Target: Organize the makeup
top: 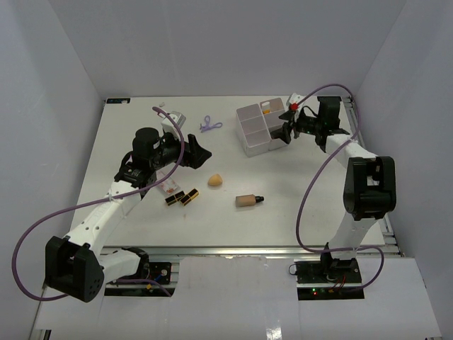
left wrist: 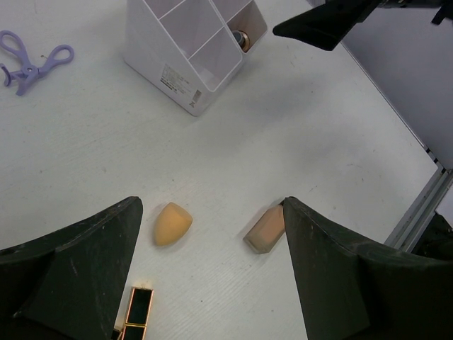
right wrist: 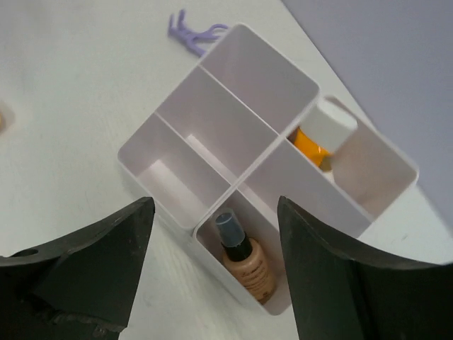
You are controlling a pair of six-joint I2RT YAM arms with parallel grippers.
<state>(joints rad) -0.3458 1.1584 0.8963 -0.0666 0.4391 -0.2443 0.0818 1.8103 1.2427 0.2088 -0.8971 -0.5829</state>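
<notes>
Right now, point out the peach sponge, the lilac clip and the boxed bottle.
peach sponge [left wrist: 172, 224], left wrist view, middle.
lilac clip [left wrist: 25, 74], left wrist view, loop junction.
boxed bottle [right wrist: 248, 265], right wrist view, beige body.

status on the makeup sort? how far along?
Done: the orange tube and one beige bottle sit in separate compartments of the white box.
In hand: nothing. Both are open, the right end effector over the box, the left end effector above the sponge.
Left on the table: that sponge, the second beige bottle, lipsticks, lilac clip, small clear pinkish item.
</notes>
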